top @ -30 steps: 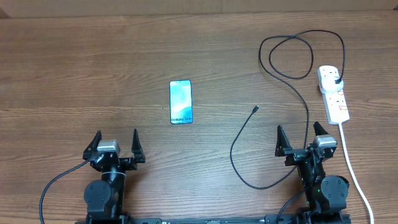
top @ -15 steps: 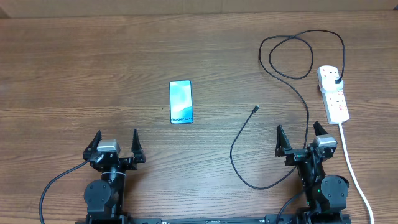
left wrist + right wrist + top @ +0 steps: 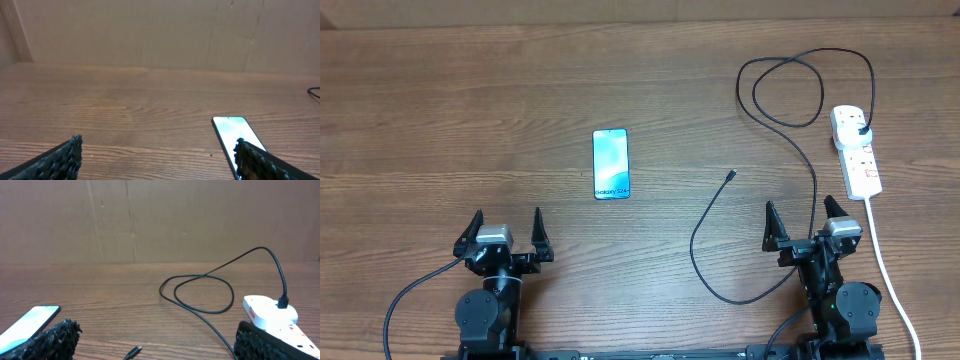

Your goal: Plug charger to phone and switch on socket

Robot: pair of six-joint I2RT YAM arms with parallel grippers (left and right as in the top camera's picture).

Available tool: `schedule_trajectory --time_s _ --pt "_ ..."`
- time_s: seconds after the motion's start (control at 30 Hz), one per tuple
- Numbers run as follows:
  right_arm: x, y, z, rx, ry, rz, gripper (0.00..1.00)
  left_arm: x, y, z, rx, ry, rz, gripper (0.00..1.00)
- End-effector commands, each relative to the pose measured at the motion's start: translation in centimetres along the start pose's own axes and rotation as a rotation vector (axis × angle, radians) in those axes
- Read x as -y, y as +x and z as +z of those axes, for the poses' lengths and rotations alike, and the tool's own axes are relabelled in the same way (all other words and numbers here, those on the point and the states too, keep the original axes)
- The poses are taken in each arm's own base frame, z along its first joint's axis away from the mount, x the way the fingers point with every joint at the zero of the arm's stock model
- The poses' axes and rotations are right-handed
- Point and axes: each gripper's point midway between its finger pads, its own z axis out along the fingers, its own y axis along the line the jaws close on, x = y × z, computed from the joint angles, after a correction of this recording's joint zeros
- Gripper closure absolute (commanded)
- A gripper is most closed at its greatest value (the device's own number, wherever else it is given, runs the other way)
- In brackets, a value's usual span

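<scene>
The black charger is lying looped on the table, plug sitting in the white red-switched socket, tip well apart from the lit teal phone. The left gripper and right gripper are gaping wide, holding nothing

The tabletop is showing brown wood grain. The phone is glowing light blue-teal with dark edges. The charger is showing black; the socket is showing white with red switches and a white lead. The left tool and right tool are showing black.
</scene>
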Motion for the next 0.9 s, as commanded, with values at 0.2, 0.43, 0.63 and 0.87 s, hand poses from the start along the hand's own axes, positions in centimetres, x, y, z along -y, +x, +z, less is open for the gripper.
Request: schedule_trajectory --time_s 0.2,0.43,0.63,0.87 --pt "0.0 0.2 0.0 0.002 0.002 0.003 0.00 5.0 -8.4 -2.3 0.290 0.361 -0.389 0.00" --pt "0.0 0.2 0.0 0.002 0.002 0.003 0.00 4.0 -17.4 -6.8 0.651 0.306 -0.210 0.00" --pt "0.0 0.2 0.0 0.002 0.002 0.003 0.00 3.4 -19.7 -4.4 0.351 0.188 -0.149 0.00" --pt "0.0 0.2 0.0 0.002 0.002 0.003 0.00 9.6 -19.6 2.7 -0.319 0.481 -0.142 0.00"
